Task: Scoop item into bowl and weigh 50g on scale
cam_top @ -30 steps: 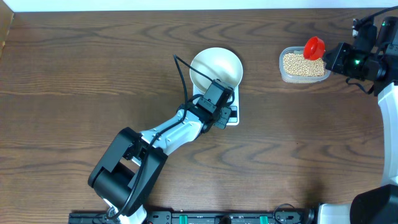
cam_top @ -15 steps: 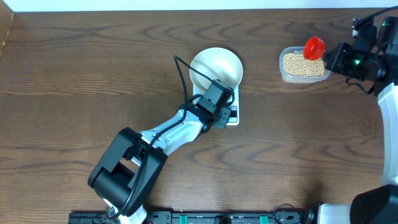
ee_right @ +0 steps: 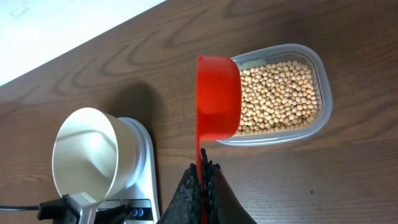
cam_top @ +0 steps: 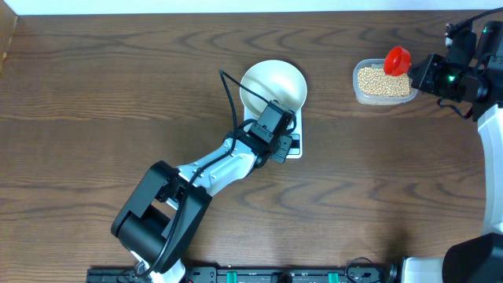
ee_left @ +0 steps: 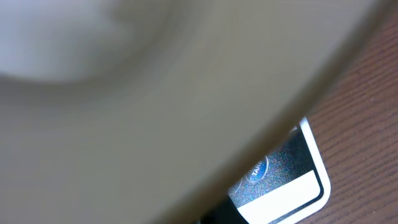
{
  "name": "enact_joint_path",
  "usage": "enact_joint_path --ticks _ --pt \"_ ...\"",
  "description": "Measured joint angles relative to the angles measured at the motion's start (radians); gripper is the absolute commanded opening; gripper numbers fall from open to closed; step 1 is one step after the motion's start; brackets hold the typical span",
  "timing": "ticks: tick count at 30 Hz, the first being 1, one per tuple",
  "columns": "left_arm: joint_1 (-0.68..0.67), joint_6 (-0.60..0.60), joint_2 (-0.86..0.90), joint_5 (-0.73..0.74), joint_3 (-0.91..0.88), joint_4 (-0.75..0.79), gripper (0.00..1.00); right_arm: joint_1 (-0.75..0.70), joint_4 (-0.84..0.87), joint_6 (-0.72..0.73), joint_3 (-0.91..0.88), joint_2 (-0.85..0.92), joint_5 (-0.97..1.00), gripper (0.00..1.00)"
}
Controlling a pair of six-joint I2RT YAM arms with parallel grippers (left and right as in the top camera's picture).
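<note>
The only lettering we find is on a round blue button (ee_left: 256, 169) of the scale (ee_right: 144, 168), too blurred and cropped to read. The bowl (cam_top: 273, 85) stands on the scale and fills the left wrist view as a pale blur. The left jaws are shut, empty, at the scale's button panel. The right jaws grasp the handle of a red scoop (ee_right: 217, 93), which hangs over the beans (ee_right: 280, 93) in a clear tub (ee_right: 324, 106) on the surface (cam_top: 118, 79).
</note>
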Motion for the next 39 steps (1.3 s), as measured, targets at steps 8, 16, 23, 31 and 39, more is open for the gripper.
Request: enact_joint_path --ticks 8,16,23,31,39 --pt "0.0 -0.003 0.0 0.019 0.0 0.0 0.07 0.0 0.0 0.0 0.0 0.0 0.0 0.01" --pt "0.0 -0.003 0.0 0.026 0.0 -0.004 0.07 0.0 0.0 0.0 0.0 0.0 0.007 0.01" --pt "0.0 -0.003 0.0 0.026 0.0 -0.005 0.07 0.0 0.0 0.0 0.0 0.0 0.007 0.01" --pt "0.0 -0.008 0.018 0.027 0.013 -0.004 0.07 0.0 0.0 0.0 0.0 0.0 0.007 0.01" --pt "-0.001 -0.023 0.024 0.032 0.022 -0.006 0.07 0.0 0.0 0.0 0.0 0.0 0.007 0.01"
